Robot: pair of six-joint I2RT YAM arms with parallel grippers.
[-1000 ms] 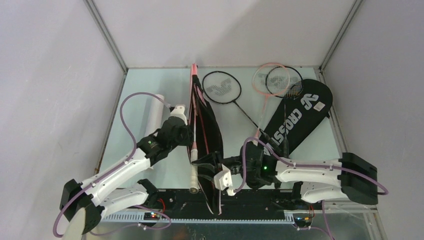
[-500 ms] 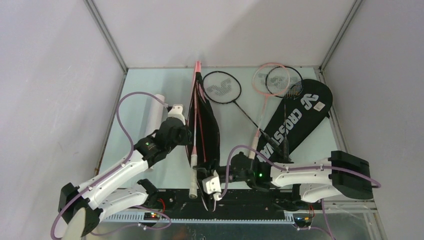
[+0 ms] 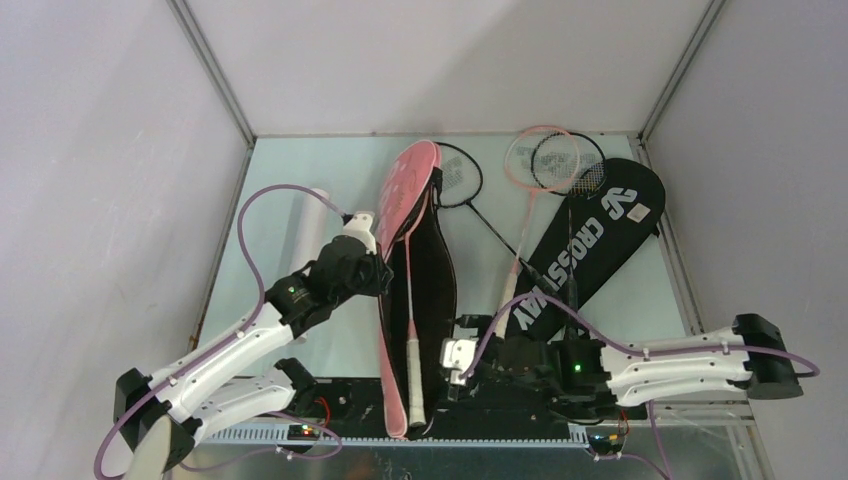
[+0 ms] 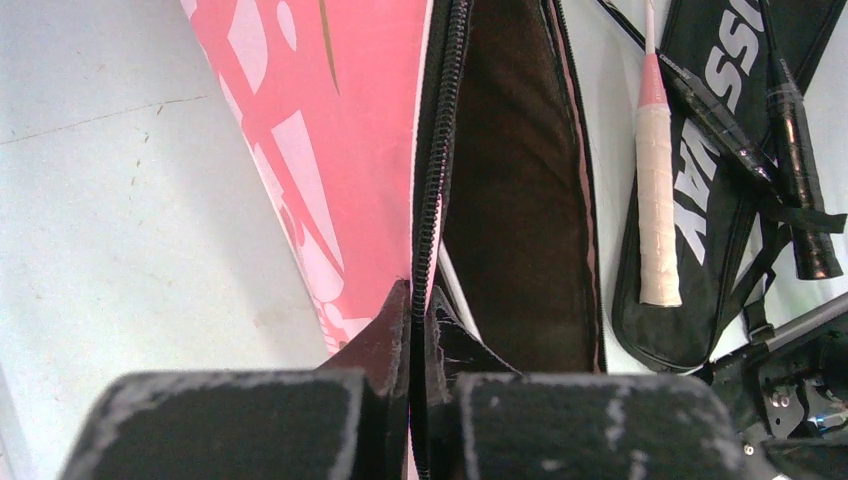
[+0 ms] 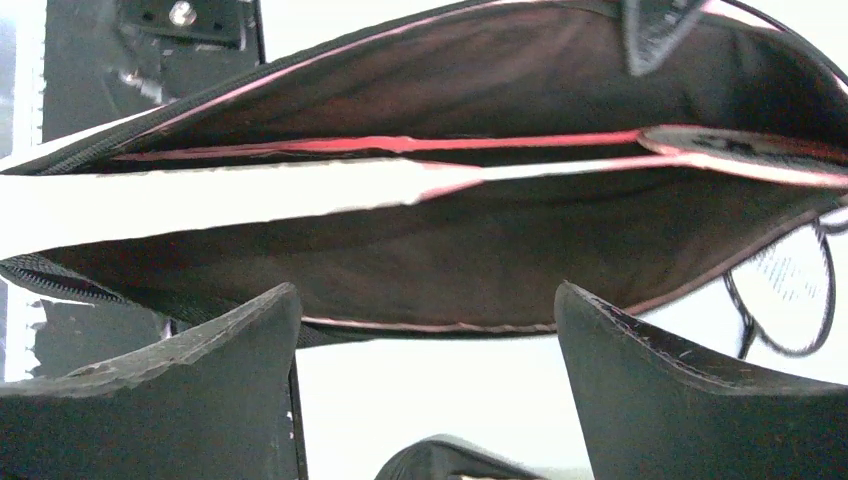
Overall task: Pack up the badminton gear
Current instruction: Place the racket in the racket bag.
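Your left tool [image 4: 415, 305] is clamped on the zipper edge of the pink racket bag [image 3: 405, 190], holding its top flap lifted so the dark lining [image 4: 510, 190] gapes. The bag runs down the middle of the table [image 3: 290, 168] from 12 to 6 o'clock. One racket [image 3: 411, 320] lies inside it, white grip toward 6. Your right tool [image 5: 425, 300] hangs with its jaws wide apart and nothing between them, just off the bag's mouth at about 5 o'clock.

The likely job now is getting the second pink racket [image 3: 528, 160] in. It lies at 1 o'clock, its head overlapping a black racket [image 3: 568, 160] and its shaft crossing the CROSSWAY bag [image 3: 600, 235]. Take it by the white grip [image 4: 657, 200], which lies just beside the black handles. A grab further up the shaft risks snagging the crossed rackets.

Hold the flap high and steady with the left tool meanwhile, since a slack edge would probably let the mouth fold shut. Feed the racket head first toward 12, alongside the one already in and low under the zipper teeth.
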